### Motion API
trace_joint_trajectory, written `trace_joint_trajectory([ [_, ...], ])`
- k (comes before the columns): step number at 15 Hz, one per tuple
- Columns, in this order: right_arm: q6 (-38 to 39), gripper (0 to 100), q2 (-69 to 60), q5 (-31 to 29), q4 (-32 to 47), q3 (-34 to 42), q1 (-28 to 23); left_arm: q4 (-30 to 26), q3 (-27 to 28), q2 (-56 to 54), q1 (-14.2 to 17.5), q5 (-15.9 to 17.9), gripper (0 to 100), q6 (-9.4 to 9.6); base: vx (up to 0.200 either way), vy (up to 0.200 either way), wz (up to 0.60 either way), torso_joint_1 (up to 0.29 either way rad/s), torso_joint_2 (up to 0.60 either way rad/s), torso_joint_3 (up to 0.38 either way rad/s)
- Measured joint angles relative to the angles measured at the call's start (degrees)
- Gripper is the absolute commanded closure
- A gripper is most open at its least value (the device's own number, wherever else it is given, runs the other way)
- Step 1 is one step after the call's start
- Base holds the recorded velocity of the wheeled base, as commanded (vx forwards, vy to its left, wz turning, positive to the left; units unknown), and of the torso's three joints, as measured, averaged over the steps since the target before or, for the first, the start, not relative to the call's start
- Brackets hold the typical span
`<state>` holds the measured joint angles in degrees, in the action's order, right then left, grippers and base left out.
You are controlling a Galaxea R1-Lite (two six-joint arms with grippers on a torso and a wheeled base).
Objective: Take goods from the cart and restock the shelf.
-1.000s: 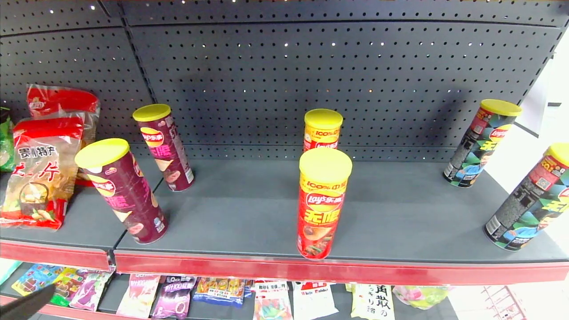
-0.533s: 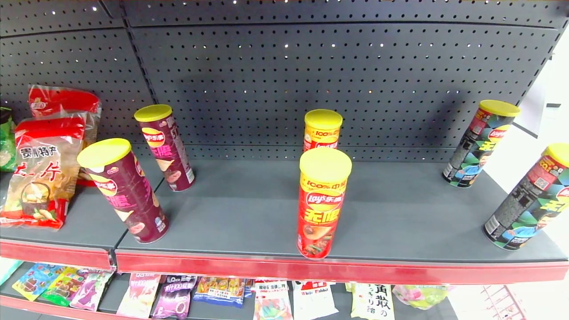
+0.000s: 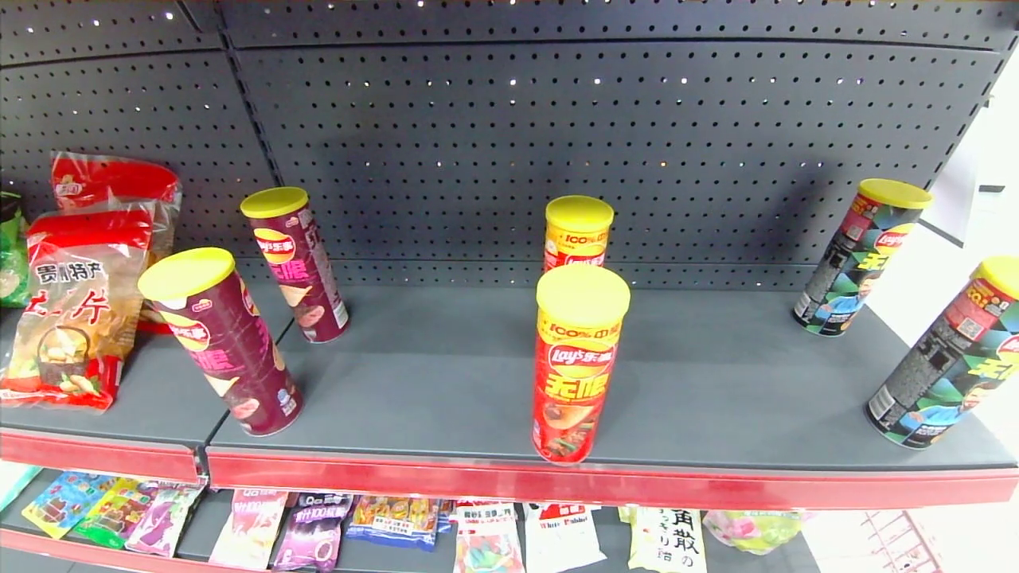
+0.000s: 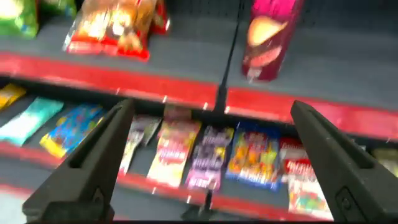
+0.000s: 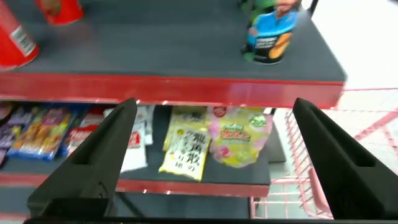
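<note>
L arm: your left gripper point(image 4: 211, 106) points at the shelf point(image 4: 149, 79) front, fingers splayed, empty | R arm: right gripper point(image 5: 214, 102) likewise wide apart (nothing between them) | goods: red can point(image 3: 575, 374) at shelf's 6 o'clock edge, purple can point(image 3: 227, 350) at 9, black can point(image 3: 939, 374) at 3

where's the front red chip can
In the head view, the red cylindrical chip can with the yellow lid stands mid-shelf at the red front edge of the grey shelf, directly before a second red can.
</note>
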<state>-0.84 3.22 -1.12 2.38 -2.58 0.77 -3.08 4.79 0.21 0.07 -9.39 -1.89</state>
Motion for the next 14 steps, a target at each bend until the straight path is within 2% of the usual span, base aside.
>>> trace_joint_trajectory([
  [1, -2.33, 0, -1.1, 1.74, -1.58, 0.57, -0.44, 0.35, -1.18, -0.1, 0.0, 0.09, 0, 0.15, 0.0, 0.0, 0.0, 0.0, 0.0, 0.0],
  [3, -0.61, 0, -2.07, 3.68, -2.67, 2.01, -0.69, 0.66, -2.04, -0.16, 0.0, 0.28, 0, 0.28, 0.0, 0.0, 0.0, 0.0, 0.0, 0.0],
  [5, 1.41, 0, -2.54, 2.97, -2.76, 2.4, -0.69, 2.3, -2.82, -0.21, 0.0, 2.63, 0, -0.24, 0.0, 0.0, 0.0, 0.0, 0.0, 0.0],
  [8, 1.44, 0, -2.93, 2.4, -2.73, 2.56, -0.87, 3.33, -3.58, -0.26, 0.0, 3.04, 0, -2.97, 0.0, 0.0, 0.0, 0.0, 0.0, 0.0],
  [13, 1.46, 0, -3.0, 2.43, -2.71, 2.58, -0.84, 3.38, -3.74, -0.26, 0.0, 3.47, 0, -2.62, 0.0, 0.0, 0.0, 0.0, 0.0, 0.0],
  [14, 1.52, 0, -3.0, 2.43, -2.76, 2.58, -0.84, 3.4, -3.75, -0.26, 0.0, 4.94, 0, -2.65, 0.0, 0.0, 0.0, 0.0, 0.0, 0.0],
])
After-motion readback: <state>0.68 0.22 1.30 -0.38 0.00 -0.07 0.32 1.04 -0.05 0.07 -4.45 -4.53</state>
